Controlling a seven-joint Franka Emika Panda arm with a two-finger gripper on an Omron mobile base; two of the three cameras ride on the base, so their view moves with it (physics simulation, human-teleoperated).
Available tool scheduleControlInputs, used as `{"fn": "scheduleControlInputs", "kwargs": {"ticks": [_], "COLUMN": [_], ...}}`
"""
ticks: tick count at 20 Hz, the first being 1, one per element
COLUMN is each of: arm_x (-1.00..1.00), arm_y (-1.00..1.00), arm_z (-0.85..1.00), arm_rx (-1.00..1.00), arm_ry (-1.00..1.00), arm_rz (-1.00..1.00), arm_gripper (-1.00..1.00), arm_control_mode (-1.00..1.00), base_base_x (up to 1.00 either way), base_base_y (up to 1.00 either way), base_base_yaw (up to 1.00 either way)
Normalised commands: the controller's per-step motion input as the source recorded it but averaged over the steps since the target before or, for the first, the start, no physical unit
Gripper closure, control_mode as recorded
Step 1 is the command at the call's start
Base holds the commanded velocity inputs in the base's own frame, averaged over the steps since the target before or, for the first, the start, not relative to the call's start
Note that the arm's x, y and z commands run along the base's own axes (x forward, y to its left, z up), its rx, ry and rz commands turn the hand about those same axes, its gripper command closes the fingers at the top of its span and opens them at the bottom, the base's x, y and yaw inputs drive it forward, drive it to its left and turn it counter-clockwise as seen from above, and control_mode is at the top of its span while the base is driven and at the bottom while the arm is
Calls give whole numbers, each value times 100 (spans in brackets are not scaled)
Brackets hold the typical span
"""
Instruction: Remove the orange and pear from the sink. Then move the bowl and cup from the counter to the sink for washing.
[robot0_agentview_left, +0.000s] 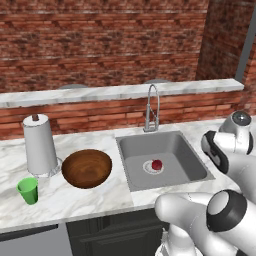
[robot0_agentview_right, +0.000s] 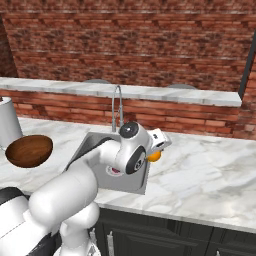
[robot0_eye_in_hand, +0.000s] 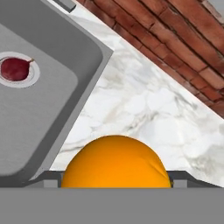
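Note:
The orange (robot0_eye_in_hand: 116, 164) sits between the jaws of my gripper (robot0_agentview_right: 157, 149), which is shut on it just above the marble counter (robot0_agentview_right: 200, 170), right of the sink (robot0_agentview_left: 175, 150). From the right base view the orange (robot0_agentview_right: 155, 156) peeks out under the hand. The dark red pear (robot0_agentview_left: 157, 164) lies on the drain in the sink, and it also lies off to the left in the hand view (robot0_eye_in_hand: 15, 69). The wooden bowl (robot0_agentview_left: 86, 168) stands on the counter left of the sink. The green cup (robot0_agentview_left: 28, 190) stands in front of it to the left.
A paper towel roll (robot0_agentview_left: 40, 145) stands behind the cup and bowl. The curved steel tap (robot0_agentview_left: 151, 107) rises at the sink's back edge. A marble ledge (robot0_agentview_left: 120, 91) runs along the brick wall. Bare counter stretches to the right of the sink.

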Motion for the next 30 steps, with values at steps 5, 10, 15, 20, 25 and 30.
{"fn": "scheduleControlInputs", "kwargs": {"ticks": [5, 10, 15, 20, 25, 30], "arm_x": [0, 0, 0, 0, 0, 0], "arm_y": [-16, -9, -12, -14, -12, -8], "arm_z": [-2, -7, -7, -8, -9, -13], "arm_rx": [0, 0, 0, 1, 1, 2], "arm_ry": [0, 0, 0, 0, 0, 0], "arm_rz": [-3, -1, 0, 0, -1, -2], "arm_gripper": [100, 100, 100, 100, 100, 100], "arm_control_mode": [-100, -100, -100, -100, -100, -100], "base_base_x": [0, 0, 0, 0, 0, 0], "base_base_y": [0, 0, 0, 0, 0, 0], "base_base_yaw": [0, 0, 0, 0, 0, 0]}}
